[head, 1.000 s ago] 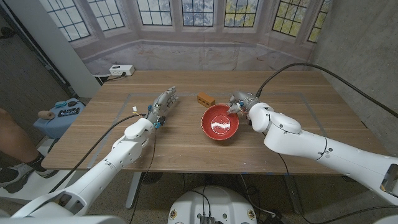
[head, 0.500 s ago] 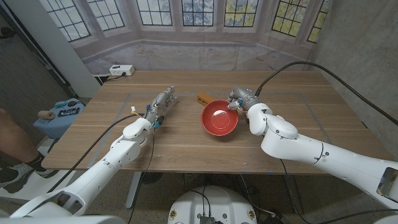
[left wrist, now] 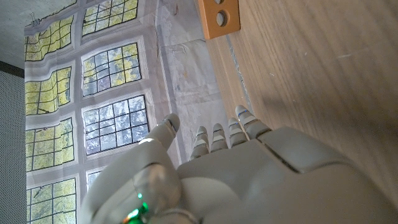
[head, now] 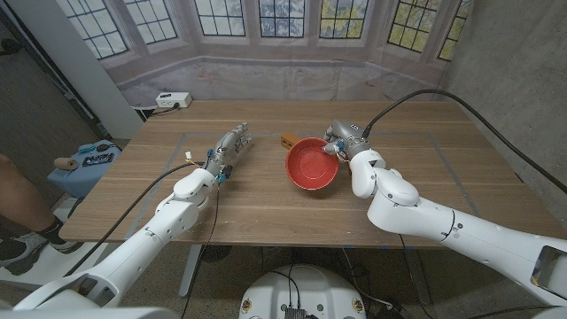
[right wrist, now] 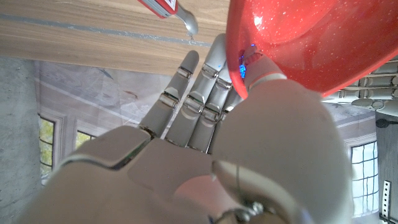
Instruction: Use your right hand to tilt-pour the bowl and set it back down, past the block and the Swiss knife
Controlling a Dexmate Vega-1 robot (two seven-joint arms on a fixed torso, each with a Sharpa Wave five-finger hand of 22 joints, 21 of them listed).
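Observation:
A red bowl [head: 311,163] hangs tilted above the middle of the table, its inside facing me and its rim tipped toward the robot's left. My right hand [head: 339,144] grips its right rim; in the right wrist view the thumb presses inside the bowl [right wrist: 298,37] with the fingers [right wrist: 199,93] behind it. Just behind the bowl's left edge an orange wooden block [head: 288,139] peeks out, and it also shows as the block [left wrist: 219,17] with two holes. A red Swiss knife [right wrist: 166,9] lies on the wood beyond the fingers. My left hand [head: 232,147] is held open above the table left of the bowl.
The wooden table [head: 416,190] has bare wood on both sides of the bowl. A white power strip [head: 174,99] sits at its far left corner. A person's leg [head: 18,199] and a blue object [head: 89,161] are beside the table on the left.
The right hand has lifted the bowl off the table and tipped it further, so its rim now covers most of the block. The left hand stayed where it was.

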